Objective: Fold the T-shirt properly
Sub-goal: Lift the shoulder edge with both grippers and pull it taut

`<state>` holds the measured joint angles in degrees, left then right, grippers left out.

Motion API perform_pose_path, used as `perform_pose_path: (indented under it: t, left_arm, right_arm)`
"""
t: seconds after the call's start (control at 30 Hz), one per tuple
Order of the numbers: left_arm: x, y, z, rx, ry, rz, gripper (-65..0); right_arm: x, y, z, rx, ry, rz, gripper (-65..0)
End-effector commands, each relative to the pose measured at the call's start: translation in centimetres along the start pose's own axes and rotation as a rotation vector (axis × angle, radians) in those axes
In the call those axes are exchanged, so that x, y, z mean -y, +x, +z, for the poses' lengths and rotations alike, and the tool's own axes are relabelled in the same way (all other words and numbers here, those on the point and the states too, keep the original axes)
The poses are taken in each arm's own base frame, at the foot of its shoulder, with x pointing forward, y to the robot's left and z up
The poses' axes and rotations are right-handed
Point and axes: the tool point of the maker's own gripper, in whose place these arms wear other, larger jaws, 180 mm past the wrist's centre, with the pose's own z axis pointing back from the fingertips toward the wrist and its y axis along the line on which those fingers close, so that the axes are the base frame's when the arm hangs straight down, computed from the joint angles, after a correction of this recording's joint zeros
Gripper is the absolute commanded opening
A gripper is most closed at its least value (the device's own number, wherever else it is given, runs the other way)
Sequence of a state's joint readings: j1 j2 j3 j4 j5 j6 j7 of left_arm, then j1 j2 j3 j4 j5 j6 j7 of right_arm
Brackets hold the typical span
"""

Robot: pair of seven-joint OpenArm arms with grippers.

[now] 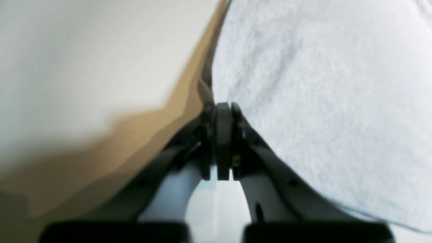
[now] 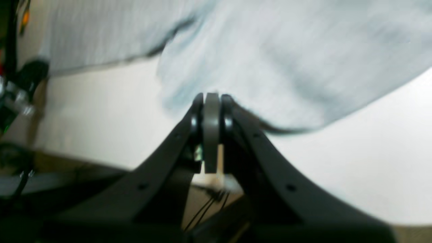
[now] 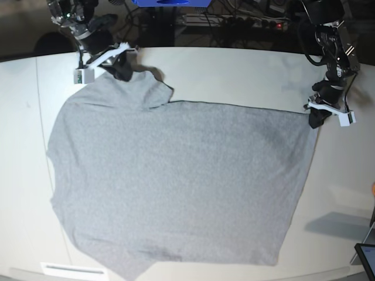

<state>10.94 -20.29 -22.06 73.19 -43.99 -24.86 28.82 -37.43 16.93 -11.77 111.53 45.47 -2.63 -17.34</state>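
The grey T-shirt (image 3: 176, 181) lies spread flat over the white table (image 3: 234, 76), plain side up. My right gripper (image 3: 123, 71) is at the far left corner, shut on a raised bunch of the cloth. In the right wrist view its jaws (image 2: 212, 98) are pressed together on the T-shirt (image 2: 287, 60) edge. My left gripper (image 3: 316, 120) is at the shirt's far right corner. The left wrist view shows this gripper (image 1: 222, 108) shut, with the edge of the T-shirt (image 1: 320, 101) running into its tips.
Cables and a power strip (image 3: 234, 20) lie behind the table's far edge. A dark screen corner (image 3: 366, 257) shows at the bottom right. A white label strip (image 3: 70, 269) sits at the table's front left edge.
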Motion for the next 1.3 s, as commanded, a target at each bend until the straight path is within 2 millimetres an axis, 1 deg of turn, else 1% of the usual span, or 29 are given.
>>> perform_pose_path:
  t: [0.0,0.13,0.23,0.37,0.53,0.67,0.8,0.9,1.0,1.2,1.27]
  left_arm:
    - [0.1,1.3,0.4,0.020,-0.001,-0.031,-65.0]
    - [1.4,2.6,1.1,0.053,-0.027,-0.077,-65.0]
    - [2.0,2.7,1.4,0.037,-0.039,-0.097,-65.0]
    - [2.7,3.2,1.5,0.043,-0.051,-0.110,-65.0]
    - [2.8,3.4,1.5,0.047,-0.051,-0.110,-65.0]
    - [2.8,3.4,1.5,0.049,-0.049,-0.108,-65.0]
    - [1.0,4.4,2.4,0.099,0.002,-0.060,-65.0]
    - [0.0,4.9,2.8,0.103,0.029,-0.048,-65.0]
    - [0.4,5.5,2.3,0.091,0.021,-0.045,-65.0]
    - [0.8,5.0,1.9,0.049,0.013,-0.039,-65.0]
    - [1.4,4.8,1.6,0.039,0.001,-0.030,-65.0]
  right_arm:
    - [-0.6,1.2,0.4,0.042,0.022,0.008,-64.7]
    - [-0.4,2.1,0.2,0.063,0.022,0.012,-64.7]
    - [-0.6,2.3,-0.1,0.057,0.029,0.017,-64.7]
    - [-1.1,3.4,-0.8,0.059,0.047,0.037,-64.7]
    - [-1.7,5.3,-1.6,0.093,0.069,0.063,-64.7]
    - [-2.4,6.7,-2.6,0.084,0.091,0.092,-64.7]
    - [-3.0,8.4,-3.3,0.096,0.111,0.122,-64.7]
    - [-3.0,9.7,-3.9,0.102,0.092,0.123,-64.7]
    - [-3.4,10.7,-4.3,0.106,0.098,0.137,-64.7]
    - [-4.1,12.3,-4.8,0.113,0.116,0.164,-64.7]
    - [-4.3,12.8,-4.9,0.120,0.120,0.171,-64.7]
